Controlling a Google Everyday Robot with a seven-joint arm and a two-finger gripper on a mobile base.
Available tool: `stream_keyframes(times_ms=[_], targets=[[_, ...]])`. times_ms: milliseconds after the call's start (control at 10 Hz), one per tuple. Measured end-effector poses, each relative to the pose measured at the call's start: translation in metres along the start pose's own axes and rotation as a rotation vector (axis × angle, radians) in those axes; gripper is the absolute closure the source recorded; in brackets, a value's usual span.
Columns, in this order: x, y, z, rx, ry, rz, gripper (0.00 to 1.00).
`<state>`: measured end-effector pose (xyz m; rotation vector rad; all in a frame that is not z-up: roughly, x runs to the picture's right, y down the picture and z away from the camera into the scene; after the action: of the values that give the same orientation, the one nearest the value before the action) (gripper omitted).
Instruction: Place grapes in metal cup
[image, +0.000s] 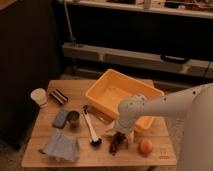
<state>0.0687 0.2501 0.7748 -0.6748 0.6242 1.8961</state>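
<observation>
- The metal cup (73, 118) stands upright on the wooden table (160, 156), left of the middle, with its dark mouth facing up.
- The grapes (117, 144) lie on the table well to the right of the metal cup and a little nearer the front edge. They are a dark, bumpy bunch, and they are not in the cup yet.
- The gripper (120, 135) is also right of the metal cup, down at the upper end of the grapes. Its fingers are apart, not clamped on the bunch.
- Between the metal cup and the grapes lies the brush (90, 127), with its black head toward the front edge.
- Behind the metal cup and to its right sits the yellow bin (102, 92). The orange fruit (145, 146) lies farther right of the cup than the grapes do, just beside them.
- As I judge it, the pick is the step in hand, and the carry leftward to the metal cup is still to come.
- A hold on only a berry or two could slip or tear loose, because the bunch is lumpy and looks soft.
- A low carry toward the metal cup could catch the brush and drag it into the cup.
- The cup's mouth looks narrow for the bunch. If the grapes are let go sideways they could hang on the rim or tip the cup, so an end-first drop from directly above seems safer.
- A nudge while lifting could set the orange fruit rolling.
</observation>
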Motion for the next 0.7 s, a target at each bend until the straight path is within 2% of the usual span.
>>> stream_keyframes(times_ms=[200, 400, 600, 700], targets=[[0.000, -0.002, 0.004, -0.004, 0.004, -0.010, 0.22], [0.001, 0.004, 0.011, -0.006, 0.017, -0.033, 0.40], [0.006, 0.014, 0.017, 0.023, 0.040, -0.070, 0.59], [0.009, 0.027, 0.021, 0.039, 0.052, -0.098, 0.71]])
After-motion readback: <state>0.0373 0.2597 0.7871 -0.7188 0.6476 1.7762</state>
